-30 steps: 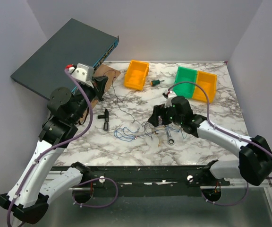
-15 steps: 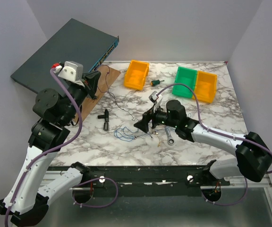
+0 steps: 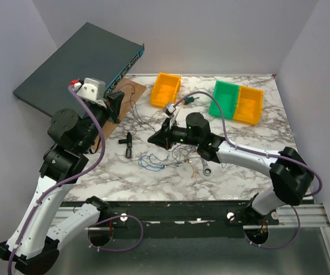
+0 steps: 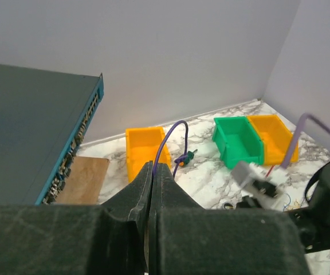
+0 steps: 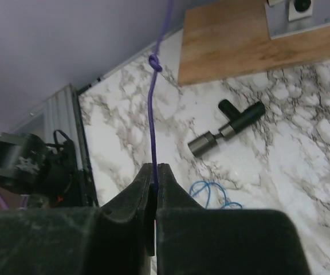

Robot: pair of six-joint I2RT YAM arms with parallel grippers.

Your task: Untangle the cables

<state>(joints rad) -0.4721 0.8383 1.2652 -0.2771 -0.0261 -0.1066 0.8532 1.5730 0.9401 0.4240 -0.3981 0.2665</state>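
Note:
The cables (image 3: 175,153) lie as a small tangle of thin blue, yellowish and dark wires at the table's middle, with a blue loop (image 3: 148,162) at their left end. One thin purple cable (image 5: 151,109) with a knot (image 5: 154,62) runs out of my right gripper (image 5: 155,167), which is shut on it. The right gripper (image 3: 152,139) hovers over the left part of the tangle. My left gripper (image 4: 153,166) is also shut on a thin purple cable (image 4: 166,140), held up over the wooden board (image 3: 132,91). The left gripper (image 3: 121,103) points toward the back.
A black T-shaped tool (image 3: 127,144) lies left of the tangle and a silver wrench (image 3: 206,168) to its right. An orange bin (image 3: 166,90), a small screwdriver (image 3: 189,100), a green bin (image 3: 227,98) and a yellow bin (image 3: 250,105) stand along the back. A dark network switch (image 3: 79,63) leans at the far left.
My right gripper swung left over the tangle and shut on the thin purple cable. The left arm shifted a little while staying shut.

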